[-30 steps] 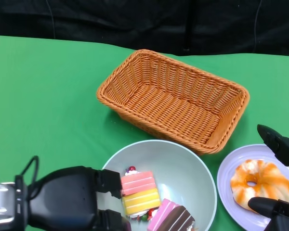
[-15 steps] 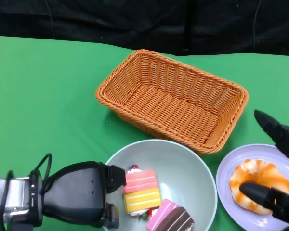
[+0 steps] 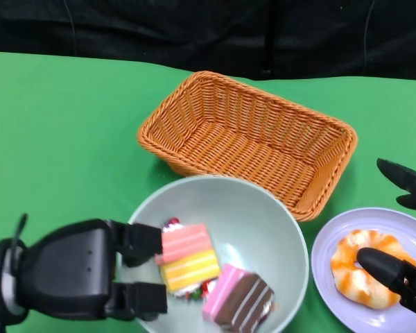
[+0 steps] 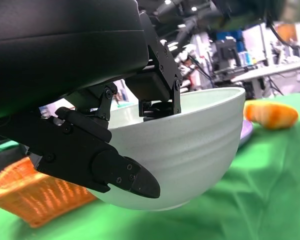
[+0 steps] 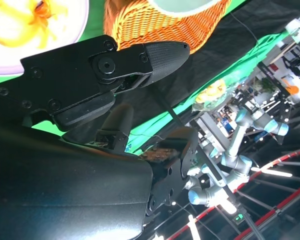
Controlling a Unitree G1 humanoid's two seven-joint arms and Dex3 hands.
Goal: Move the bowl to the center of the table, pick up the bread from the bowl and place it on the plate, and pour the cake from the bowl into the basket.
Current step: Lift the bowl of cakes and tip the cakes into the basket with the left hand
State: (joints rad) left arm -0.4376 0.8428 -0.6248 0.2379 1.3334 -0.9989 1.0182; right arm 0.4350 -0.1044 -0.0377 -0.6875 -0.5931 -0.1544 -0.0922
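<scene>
My left hand (image 3: 83,274) grips the near-left rim of the pale green bowl (image 3: 263,229), fingers inside & outside the wall. In it: pink/yellow layered cake (image 3: 187,257) and pink/brown cake slice (image 3: 237,298). Wicker basket (image 3: 249,142) sits just beyond, far side. Right: lilac plate (image 3: 333,239) w/ glazed ring bread (image 3: 353,274); my right hand (image 3: 402,239) over it, fingers apart, holding nothing.

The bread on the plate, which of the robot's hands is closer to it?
The right. The right hand has a finger lying over the bread on the plate; I cannot tell if it touches. The left hand grips the bowl at its far side from the bread.
</scene>
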